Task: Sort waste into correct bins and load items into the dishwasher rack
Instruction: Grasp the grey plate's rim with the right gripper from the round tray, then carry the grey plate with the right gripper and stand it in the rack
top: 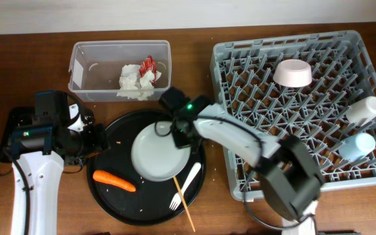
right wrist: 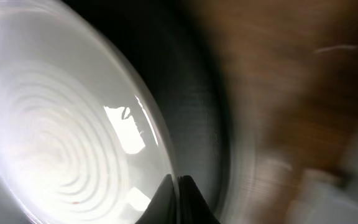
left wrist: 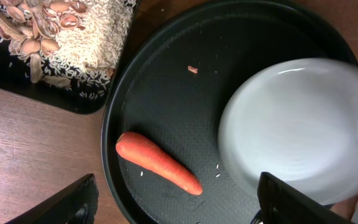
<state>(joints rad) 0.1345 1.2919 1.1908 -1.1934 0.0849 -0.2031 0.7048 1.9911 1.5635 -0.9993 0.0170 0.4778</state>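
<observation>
One brown wooden table [top: 189, 36]

Overhead: fixed above desk [top: 18, 65], facing straight down, far; whole layout in frame, rack [top: 305, 111] at right, round tray [top: 119, 196] at centre
Left wrist: above round tray's left side, facing down, near; left fingers [left wrist: 73, 202] at bottom edge, carrot [left wrist: 159, 163] mid-frame, plate [left wrist: 297, 124] at right, blurred
Right wrist: very near plate rim, looking along right fingers [right wrist: 194, 208]; background blurred
Shared: plate in all three views; carrot and round tray in overhead and left wrist
</observation>
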